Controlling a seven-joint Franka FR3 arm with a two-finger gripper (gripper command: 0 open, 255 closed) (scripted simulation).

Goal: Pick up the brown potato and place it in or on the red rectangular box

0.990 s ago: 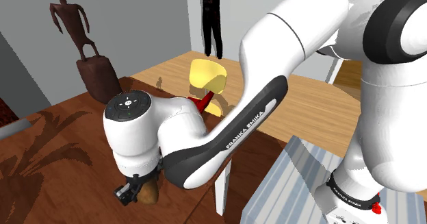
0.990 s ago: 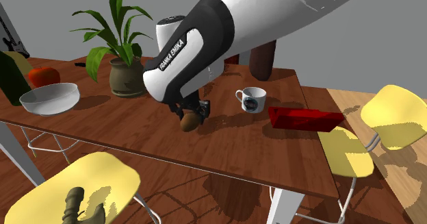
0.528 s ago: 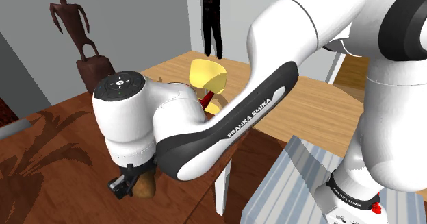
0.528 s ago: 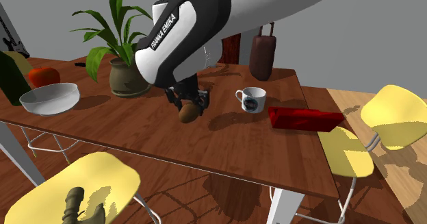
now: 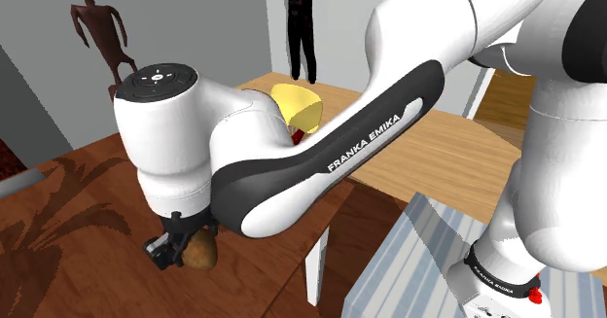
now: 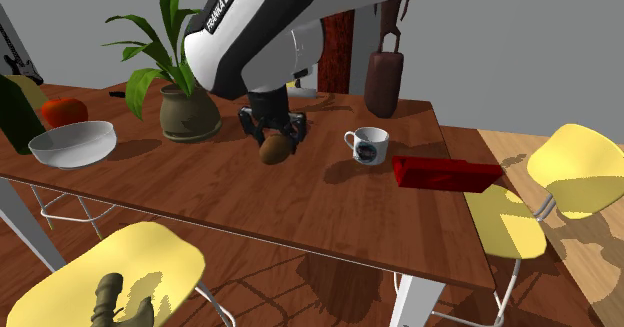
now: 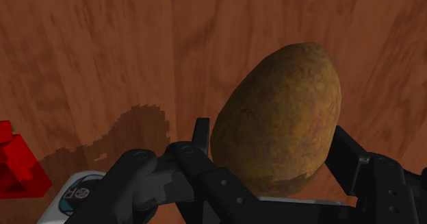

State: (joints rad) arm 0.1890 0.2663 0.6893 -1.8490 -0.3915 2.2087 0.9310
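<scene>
My black gripper (image 6: 274, 147) is shut on the brown potato (image 6: 275, 151), holding it in the air above the wooden table (image 6: 300, 200). The wrist view has the potato (image 7: 279, 123) clasped between my two fingers (image 7: 205, 164), with the table's wood far below. In the shoulder view the potato (image 5: 201, 253) hangs under the hand (image 5: 175, 246) near the bottom edge. The red rectangular box (image 6: 445, 172) lies flat near the table's end at the second exterior view's right, well apart from the gripper. A corner of the box (image 7: 17, 164) also appears in the wrist view.
A white mug (image 6: 368, 144) stands between the gripper and the red box. A potted plant (image 6: 185, 100), a clear bowl (image 6: 72, 142) and a red tomato (image 6: 63, 111) sit toward the second exterior view's left. Yellow chairs (image 6: 570, 170) flank the table; a dark figurine (image 6: 384, 75) stands at its back.
The arm has risen, lifting the potato off the table and higher above it. The hand has also drifted slightly toward the back of the table.
</scene>
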